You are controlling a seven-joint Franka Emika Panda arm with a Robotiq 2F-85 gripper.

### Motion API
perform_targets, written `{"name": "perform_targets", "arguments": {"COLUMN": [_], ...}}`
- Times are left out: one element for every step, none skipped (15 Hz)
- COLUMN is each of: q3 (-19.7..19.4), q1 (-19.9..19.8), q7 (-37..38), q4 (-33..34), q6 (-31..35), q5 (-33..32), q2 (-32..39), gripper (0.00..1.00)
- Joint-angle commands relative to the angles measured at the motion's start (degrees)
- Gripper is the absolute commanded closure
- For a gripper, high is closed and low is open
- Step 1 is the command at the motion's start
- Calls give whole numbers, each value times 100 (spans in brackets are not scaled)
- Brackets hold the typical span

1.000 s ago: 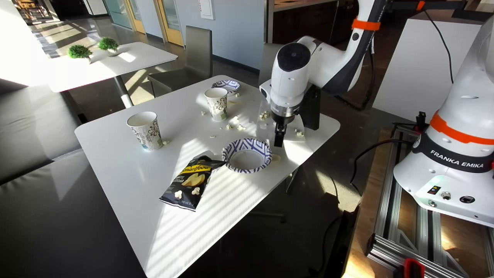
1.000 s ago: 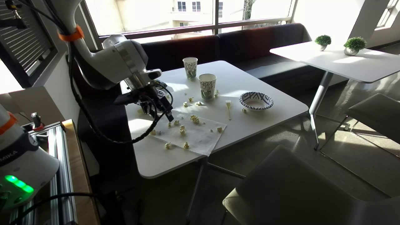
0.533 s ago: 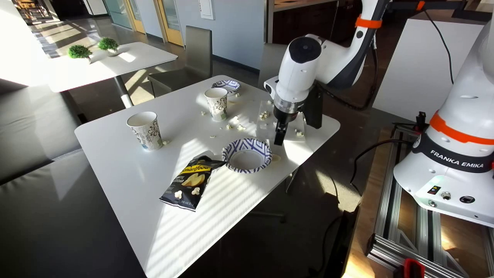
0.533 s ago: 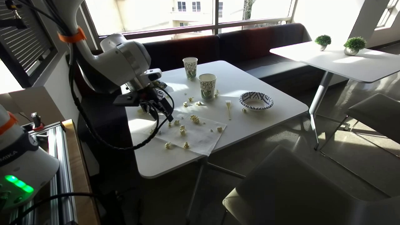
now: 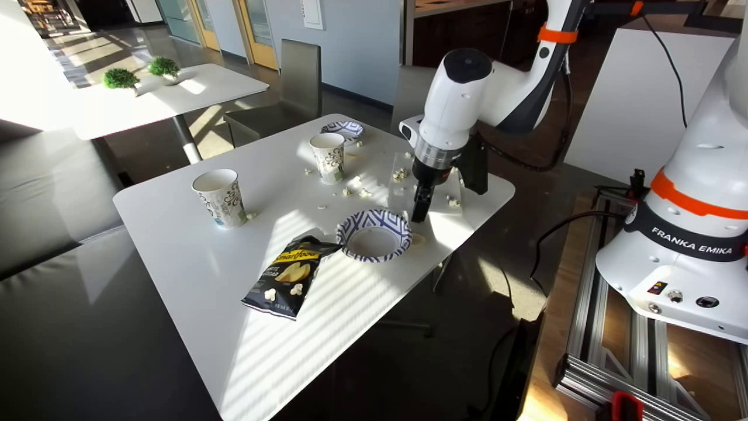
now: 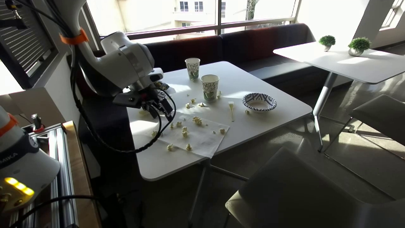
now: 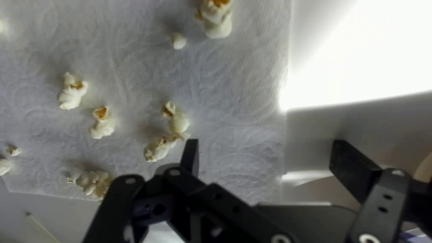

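Several popcorn pieces (image 7: 102, 124) on one white paper napkin (image 7: 233, 98).
Wrist view: popcorn pieces scattered at left and upper centre of frame; Robotiq gripper (image 7: 265, 148), lower centre to right, fingers spread wide, one tip near two pieces.

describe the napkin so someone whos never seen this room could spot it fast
Start at the white table beside the robot arm, then find the open gripper over it. The napkin lies partly beneath it. Unlike the cups and bowls, it is a flat, pale sheet strewn with popcorn.
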Motion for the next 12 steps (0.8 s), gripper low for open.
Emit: {"name": "perform_targets", "arguments": {"q3": [32,26,17,9,-5,-13,-24,-30,-47,-48,-55,-56], "q1": [-73,-76,-84,-99,-116,-136,-147,-161,-159,-177,-173,-177], "q7": [96,76,48,39,18,10,-10,-23,-75,-91,-119,-135], "q4": [170,187,197,210,207,206,189,178,142,139,119,123], "q6": [441,524,597,668,710,750,741,755,709,736,706,723], "q5": [-167,-151,-133,-130,-111,-102,-77,-67,-6,-1,24,23], "q2": [295,343,394,438,482,516,535,536,541,552,556,558], "gripper": [0,0,0,0,0,0,0,0,0,0,0,0]}}
